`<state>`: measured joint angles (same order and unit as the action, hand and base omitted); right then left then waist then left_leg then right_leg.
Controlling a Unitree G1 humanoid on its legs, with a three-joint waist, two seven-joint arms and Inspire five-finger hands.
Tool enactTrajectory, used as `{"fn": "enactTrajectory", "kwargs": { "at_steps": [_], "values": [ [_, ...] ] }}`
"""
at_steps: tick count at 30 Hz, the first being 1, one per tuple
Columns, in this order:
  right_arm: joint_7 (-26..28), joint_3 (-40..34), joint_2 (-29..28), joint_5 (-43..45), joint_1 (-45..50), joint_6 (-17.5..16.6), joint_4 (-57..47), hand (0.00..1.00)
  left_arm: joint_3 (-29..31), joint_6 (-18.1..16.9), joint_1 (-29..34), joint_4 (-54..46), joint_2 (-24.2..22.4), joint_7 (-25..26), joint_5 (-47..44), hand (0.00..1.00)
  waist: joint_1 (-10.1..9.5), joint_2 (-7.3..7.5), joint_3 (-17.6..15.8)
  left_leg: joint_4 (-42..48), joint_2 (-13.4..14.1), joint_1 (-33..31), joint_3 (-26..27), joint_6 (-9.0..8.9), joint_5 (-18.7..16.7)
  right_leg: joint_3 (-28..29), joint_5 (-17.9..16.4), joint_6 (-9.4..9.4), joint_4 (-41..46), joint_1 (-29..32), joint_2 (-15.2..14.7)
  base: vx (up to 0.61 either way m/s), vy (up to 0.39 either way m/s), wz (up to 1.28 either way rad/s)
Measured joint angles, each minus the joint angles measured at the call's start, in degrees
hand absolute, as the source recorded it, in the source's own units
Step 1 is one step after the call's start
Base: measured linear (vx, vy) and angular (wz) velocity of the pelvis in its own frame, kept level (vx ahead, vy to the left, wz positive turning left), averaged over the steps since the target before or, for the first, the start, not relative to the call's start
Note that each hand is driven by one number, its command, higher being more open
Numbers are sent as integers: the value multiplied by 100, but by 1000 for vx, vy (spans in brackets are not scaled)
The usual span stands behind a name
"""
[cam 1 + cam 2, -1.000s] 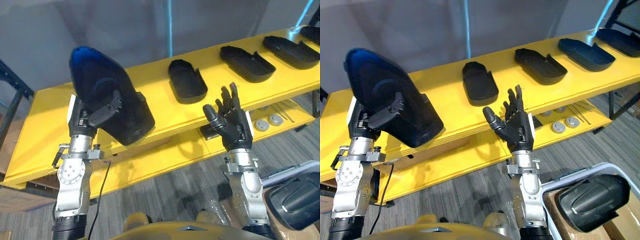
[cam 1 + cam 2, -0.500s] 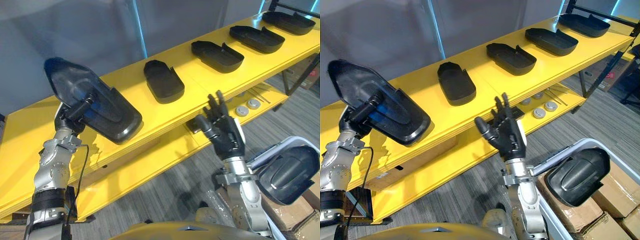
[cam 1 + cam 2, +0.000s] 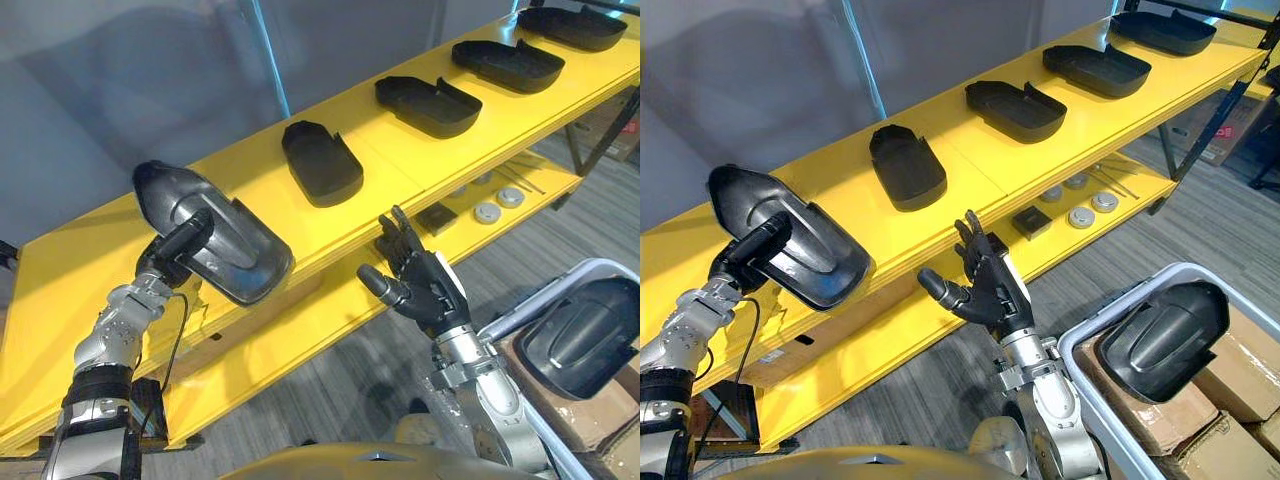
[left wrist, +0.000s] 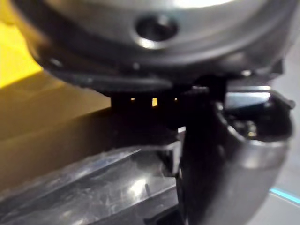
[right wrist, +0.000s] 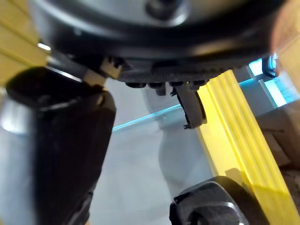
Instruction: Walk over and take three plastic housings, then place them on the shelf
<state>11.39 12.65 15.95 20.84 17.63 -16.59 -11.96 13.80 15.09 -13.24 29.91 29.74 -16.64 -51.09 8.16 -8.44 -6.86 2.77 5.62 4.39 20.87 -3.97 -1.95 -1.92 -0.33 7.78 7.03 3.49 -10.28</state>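
Plastic housing (image 3: 232, 245) gripped in left hand (image 3: 175, 250), thumb curled over shell, held tilted over yellow shelf (image 3: 70, 270) for set-down. Right hand (image 3: 425, 288) open, empty, fingers spread. Row of housings (image 3: 320, 165) laid beyond it.

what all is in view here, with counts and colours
shelf: one, yellow, two tiers, across the view
shelf housings: four, black, in a row on the top tier
held housing: one, black, at the top tier's front edge
bin housing: one, black, in the bin
bin: one, pale grey, lower right
boxes: some, brown cardboard, in the bin
discs: about four, grey, lower tier
plate: one, dark, beside the discs
left hand: curled round the held housing
right hand: open, before the lower tier
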Motion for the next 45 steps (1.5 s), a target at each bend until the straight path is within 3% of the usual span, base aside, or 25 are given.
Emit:
{"fn": "enactTrajectory", "kwargs": {
  "at_steps": [7, 14, 25, 29, 35, 41, 42, 45],
  "values": [
    [51, 173, 32, 17, -9, 115, -3, 100, 0, 60, -89, 119, 0, 35, 171, 0, 5, -34, -20, 1, -37, -146, -99, 30, 62, -98, -7, -9, 106, 123, -62, -23, 0, 7],
    [39, 510, 201, 18, -237, 124, -28, 100, -174, 185, -292, 147, -2, 74, 173, 0, -3, -125, -265, -12, -113, -446, -244, 55, 187, -234, -70, -42, 379, 427, -202, -53, 5, 17],
    [-107, 608, 254, 19, -381, 224, -584, 100, -174, 179, -634, 158, -4, 720, -170, 0, 16, -141, -535, -13, -100, -607, -172, 13, 254, -171, -143, -31, 689, 756, -236, -50, -17, -1],
    [-113, 671, 390, 19, -365, 224, -585, 100, -142, -37, -727, 160, -5, 1353, -967, 0, 39, -117, -618, 0, -74, -697, -60, 12, 255, -89, -116, 4, 670, 869, -213, -28, -8, -9],
    [-113, 810, 396, 12, -344, 222, -585, 100, 20, -786, -859, 168, -15, 2289, -2093, 0, 137, -18, -730, 38, -53, -723, 4, 9, 317, -38, -18, 8, 693, 942, -185, 49, -12, -3],
    [-110, 811, 394, 10, -339, 216, -585, 100, 185, -1151, -859, 158, -73, 2487, -3034, 0, 125, 85, -803, 116, -9, -696, 61, -18, 258, -10, -28, -3, 696, 915, -150, 29, -12, -4],
    [-110, 810, 395, 10, -326, 216, -585, 100, 190, -1151, -857, 158, -83, 2499, -3029, 100, 127, 89, -806, 129, -8, -694, 62, -13, 247, -11, -30, -4, 695, 906, -152, 0, 0, 0],
    [-102, 812, 397, 10, -285, 216, -584, 100, 211, -1126, -841, 157, -136, 2549, -3029, 100, 127, 89, -813, 217, 6, -690, 69, -9, 187, -11, -39, -9, 694, 862, -155, -9, -1, -2]
  ]
}}
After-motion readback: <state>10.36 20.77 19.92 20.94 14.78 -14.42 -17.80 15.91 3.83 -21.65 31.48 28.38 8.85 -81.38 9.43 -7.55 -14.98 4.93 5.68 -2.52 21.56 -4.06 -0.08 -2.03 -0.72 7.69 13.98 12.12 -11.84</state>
